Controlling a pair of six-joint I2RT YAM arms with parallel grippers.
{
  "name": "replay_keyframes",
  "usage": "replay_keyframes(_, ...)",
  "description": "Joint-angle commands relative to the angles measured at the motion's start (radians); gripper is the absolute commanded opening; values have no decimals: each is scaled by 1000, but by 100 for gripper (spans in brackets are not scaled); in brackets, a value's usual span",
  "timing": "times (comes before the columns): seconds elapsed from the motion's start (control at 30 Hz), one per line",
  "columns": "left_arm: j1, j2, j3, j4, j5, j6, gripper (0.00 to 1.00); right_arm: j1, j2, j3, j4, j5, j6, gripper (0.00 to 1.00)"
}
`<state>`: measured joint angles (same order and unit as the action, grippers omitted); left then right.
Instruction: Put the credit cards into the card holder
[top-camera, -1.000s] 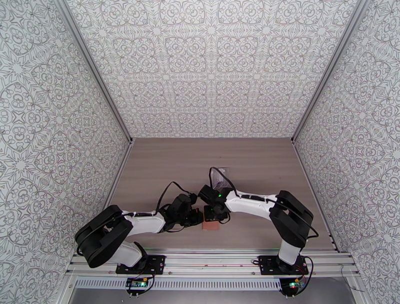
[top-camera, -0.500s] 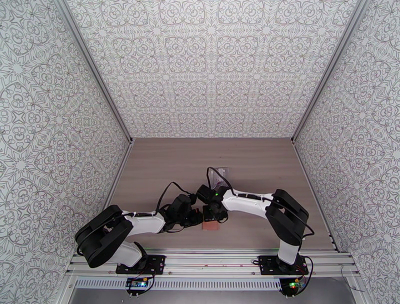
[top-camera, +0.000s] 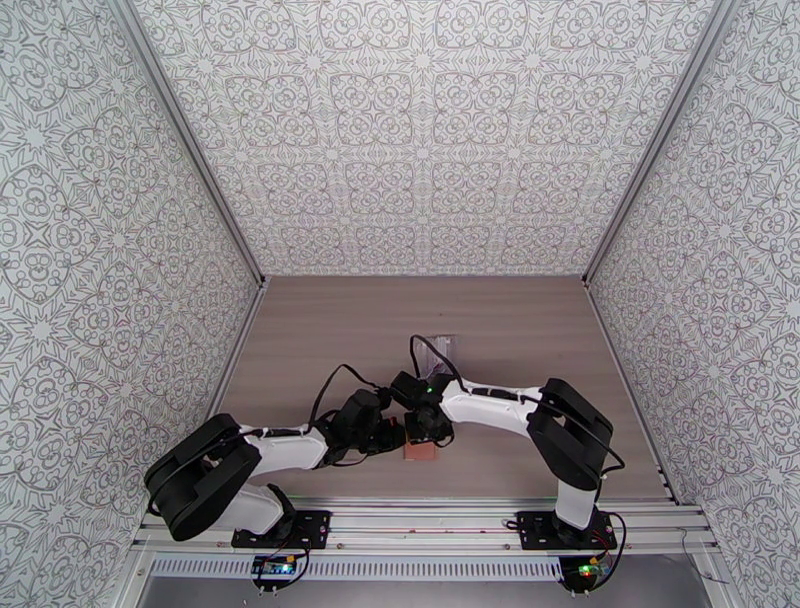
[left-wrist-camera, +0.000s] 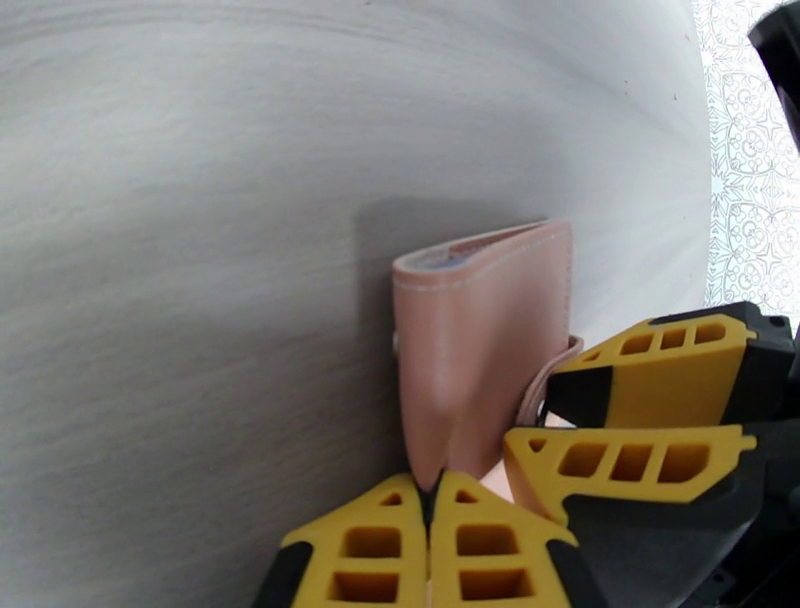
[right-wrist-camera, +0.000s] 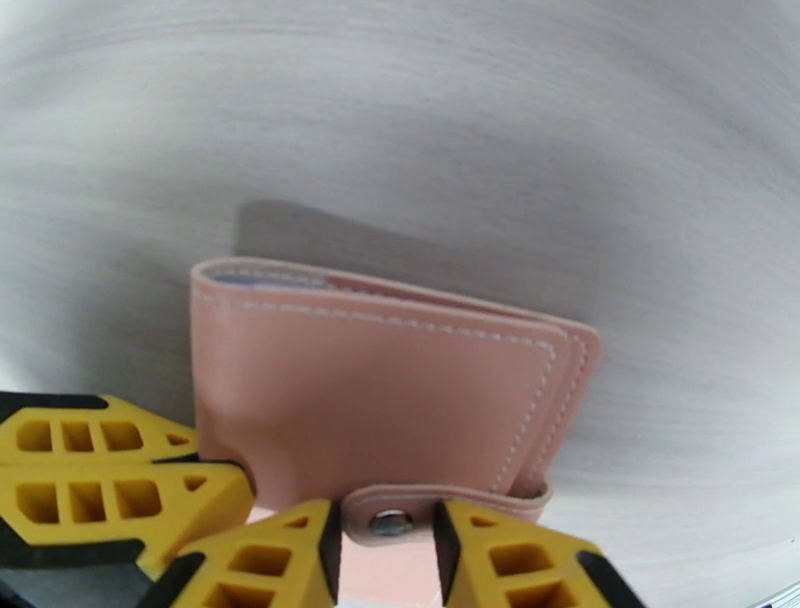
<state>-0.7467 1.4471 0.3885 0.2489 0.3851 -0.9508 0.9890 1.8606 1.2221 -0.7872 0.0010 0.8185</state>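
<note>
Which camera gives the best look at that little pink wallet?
The right wrist view: the card holder appears large, with its stitching and snap tab clear. The left wrist view shows it narrower, at an angle. In the top external view it is a small pink patch.

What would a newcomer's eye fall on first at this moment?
Both arms converge on a pinkish-brown card holder near the front middle of the table. The left gripper is shut on one edge of it, and the right gripper has its jaws apart on either side of the snap tab. A clear plastic pouch lies just behind them.
</note>
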Motion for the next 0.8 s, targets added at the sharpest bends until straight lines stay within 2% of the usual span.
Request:
replay_keyframes(0.0, -10, -11, -18, -27, -6, -7, 0, 0, 51, -43, -10, 57, 0, 32)
replay_keyframes(0.33, -10, -31, -16, -90, -35, 4, 0, -6, 0, -42, -29, 95, 8, 27)
replay_keyframes(0.77, -9, -18, -18, -95, -44, 8, 0, -39, -105, -82, -15, 90, 21, 24)
